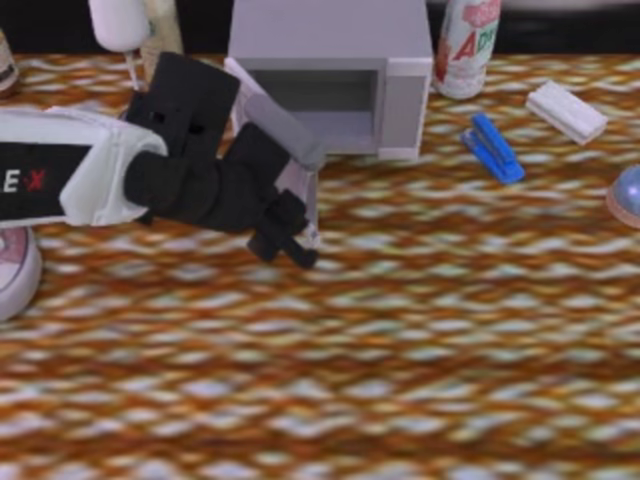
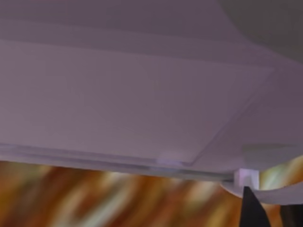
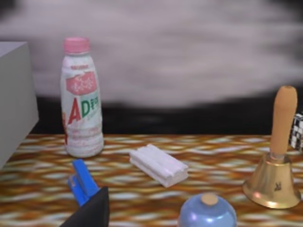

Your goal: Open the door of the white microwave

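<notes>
Orange-patterned table (image 1: 400,350), white microwave (image 1: 330,40), bottle (image 1: 468,40), blue stapler (image 1: 495,148), white block (image 1: 566,111), blue dome bell (image 1: 628,195)

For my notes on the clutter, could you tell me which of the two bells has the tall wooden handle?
The brass bell, at the table's right beyond the top view; the blue domed bell in front of it has only a small button on top.

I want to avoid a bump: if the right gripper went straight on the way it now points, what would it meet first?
Probably the blue stapler, lying just ahead of the right gripper's fingers in the right wrist view. Beyond it stands the pink-capped bottle. Depth is unclear, so it might pass just beside the stapler.
</notes>
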